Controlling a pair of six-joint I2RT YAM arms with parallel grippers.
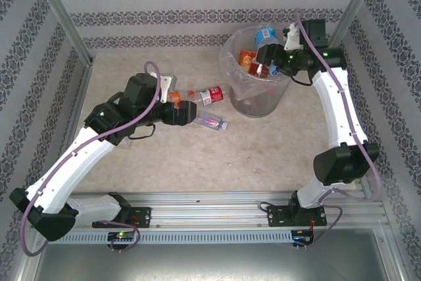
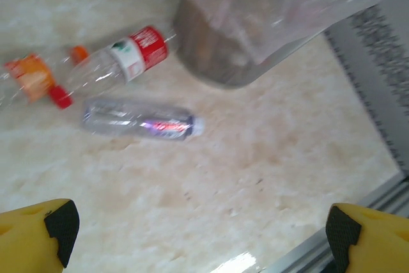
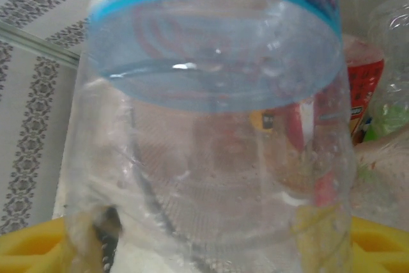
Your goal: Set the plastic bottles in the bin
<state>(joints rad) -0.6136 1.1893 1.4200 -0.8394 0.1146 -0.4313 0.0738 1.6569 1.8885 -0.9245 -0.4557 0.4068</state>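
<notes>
Right wrist view has our right gripper (image 3: 208, 250) with a blue-label bottle (image 3: 211, 126) over the bin (image 1: 266, 104) to drop it, clamped or loose we can't tell; left gripper (image 2: 199, 227) gapes wide.

A flat beige tabletop with a marbled pattern (image 1: 217, 162) is enclosed at the back and both sides by walls papered in white with bands of grey ornamental print (image 1: 197, 4). Two bare silver metal frame posts (image 1: 64, 21) are seen slanting at the far corners. Along the near edge a ribbed aluminium rail (image 1: 210, 210) is laid, with a white slotted cable duct (image 1: 197, 236) just beside it and a dull grey metal sheet (image 1: 217, 264) nearest the camera.
</notes>
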